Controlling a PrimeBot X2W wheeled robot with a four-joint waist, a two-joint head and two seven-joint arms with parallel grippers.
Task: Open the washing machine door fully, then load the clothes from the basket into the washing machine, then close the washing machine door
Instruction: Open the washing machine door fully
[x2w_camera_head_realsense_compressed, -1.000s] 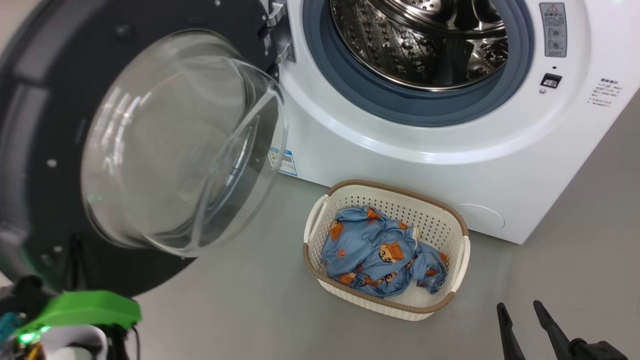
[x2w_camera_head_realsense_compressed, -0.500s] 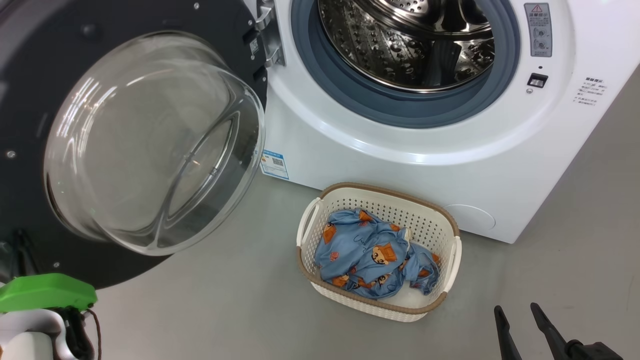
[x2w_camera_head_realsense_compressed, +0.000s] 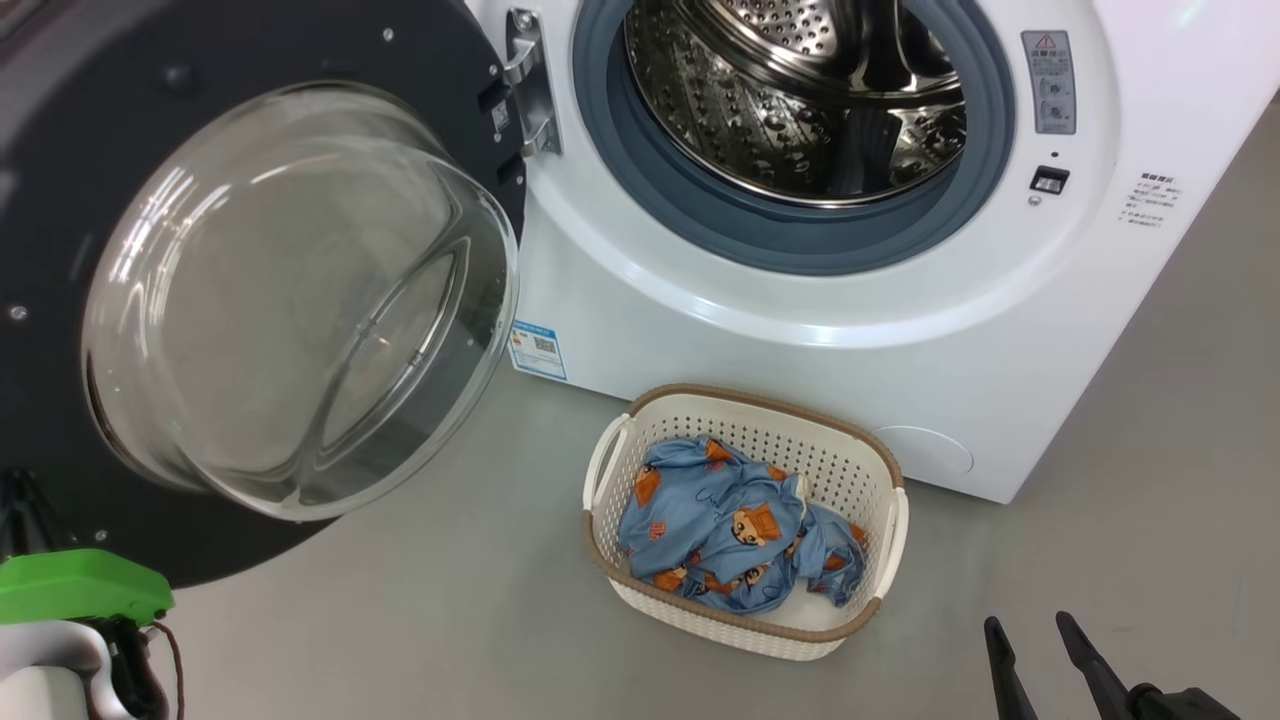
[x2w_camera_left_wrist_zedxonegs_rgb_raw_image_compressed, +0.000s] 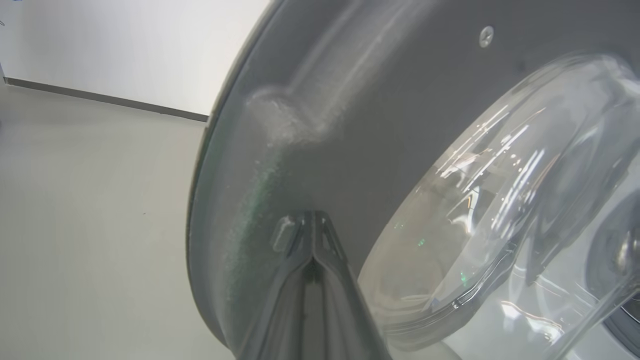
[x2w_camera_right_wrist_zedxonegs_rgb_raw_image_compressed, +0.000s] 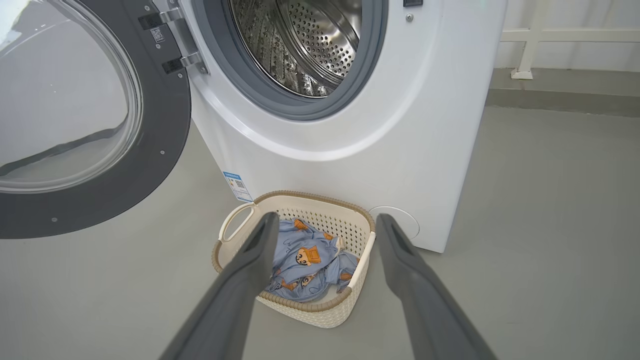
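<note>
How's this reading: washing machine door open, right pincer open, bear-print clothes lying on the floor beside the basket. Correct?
One slip: the right wrist view shows the bear-print clothes lying inside the basket, not on the floor. The washing machine door and right pincer are open.

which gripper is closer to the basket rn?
Right. The right gripper hangs open in the air to the right of the basket, fingers aimed at it. The left gripper is shut, at the inner side of the door, well off to the basket's left.
</note>
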